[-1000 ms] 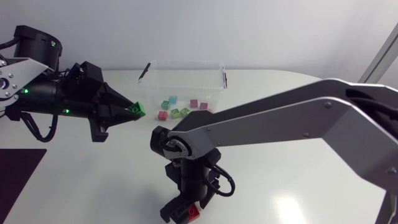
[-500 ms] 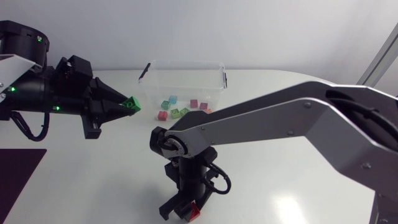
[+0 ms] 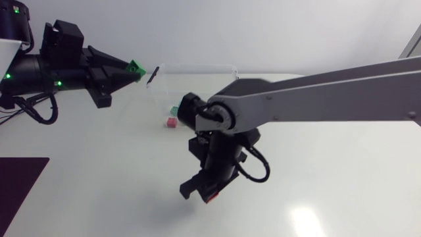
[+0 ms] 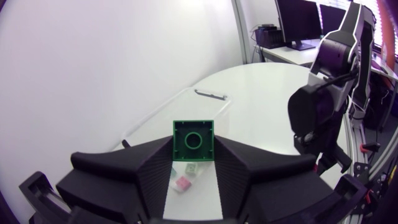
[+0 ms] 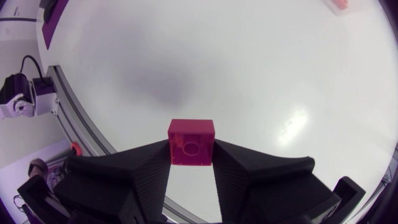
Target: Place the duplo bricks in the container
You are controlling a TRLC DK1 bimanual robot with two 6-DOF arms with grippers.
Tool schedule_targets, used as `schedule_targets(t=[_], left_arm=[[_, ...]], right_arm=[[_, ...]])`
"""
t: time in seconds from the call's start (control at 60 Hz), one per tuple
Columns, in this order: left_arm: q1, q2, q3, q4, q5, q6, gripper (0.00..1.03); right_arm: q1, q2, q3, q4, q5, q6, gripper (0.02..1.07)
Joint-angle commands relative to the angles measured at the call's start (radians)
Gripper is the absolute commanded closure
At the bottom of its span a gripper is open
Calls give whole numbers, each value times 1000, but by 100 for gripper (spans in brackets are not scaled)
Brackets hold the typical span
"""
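**Head view: two bricks held, neither yet released**

Head view: one green brick (image 3: 136,66) is clamped in the left gripper (image 3: 133,71) beside the single container (image 3: 197,65). One red brick (image 3: 212,196) is clamped in the right gripper (image 3: 205,194), well apart from it. Inside, a pink brick (image 3: 171,122) and a pale green brick (image 3: 174,110) are counted.

Left wrist view: the container is seen ahead, so a carry over its rim and a release are judged next.

Right wrist view: only table (image 5: 280,74) is seen beneath the red brick.

My left tool (image 4: 193,148) is matte black, and the green duplo brick (image 4: 193,138) in it is a bright, plain green. My right tool (image 5: 191,152) is the same black, with a red duplo brick (image 5: 191,140). The container (image 3: 197,68) is clear with black clips. A pink brick (image 3: 171,122) lies in the container.
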Motion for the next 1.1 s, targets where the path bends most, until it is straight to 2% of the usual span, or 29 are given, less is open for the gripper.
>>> schedule_targets(t=[0.0,0.067,0.333,0.583,0.733,0.933,1.0,1.083], left_arm=[[-18,65,36,53,-26,-91,89],[-42,142,68,149,-78,-159,89],[-136,391,186,328,-260,-251,89],[-185,596,329,374,-365,-271,88],[-202,674,373,400,-404,-266,74],[-196,690,428,339,-432,-264,18],[-191,656,419,325,-444,-264,8],[-185,604,401,305,-449,-269,5]], right_arm=[[-25,-48,15,1,15,22,74],[-44,-82,42,-2,42,20,74],[-116,-105,207,-17,119,13,74],[-188,-56,337,-13,148,0,74],[-212,-30,381,-8,151,0,74],[-235,14,475,-6,153,5,74],[-246,36,506,-2,154,8,74],[-261,65,539,13,154,11,74]])
